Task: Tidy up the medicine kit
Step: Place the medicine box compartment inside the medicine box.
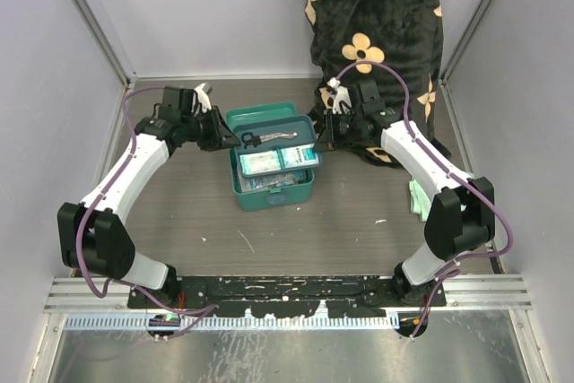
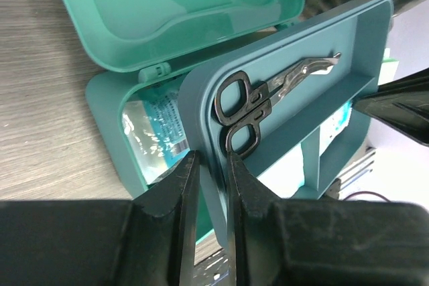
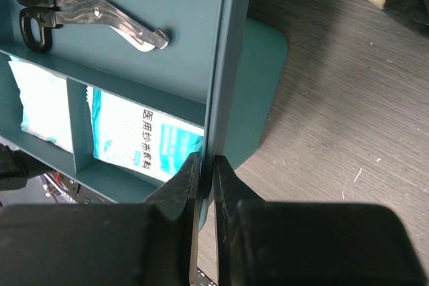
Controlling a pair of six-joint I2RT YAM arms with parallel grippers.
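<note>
Now | my left gripper (image 2: 211,160) clamped on tray (image 2: 335,86) left rim; my right gripper (image 3: 203,163) clamped on its right rim | tray, scissors (image 2: 265,95) inside, over open kit (image 1: 273,196) between my arms

surface: grey wood-grain tabletop (image 1: 296,244) | centre: medicine kit (image 1: 269,199), lid open | right edge: pale green cloth (image 1: 418,199) | far right: black flower-patterned fabric (image 1: 377,15) draped onto it

Left arm (image 1: 134,172), right arm (image 1: 420,152): white shells, black joints, looped purple cables (image 1: 130,109); left gripper (image 2: 211,159), right gripper (image 3: 206,159) black, wedge-fingered.
</note>
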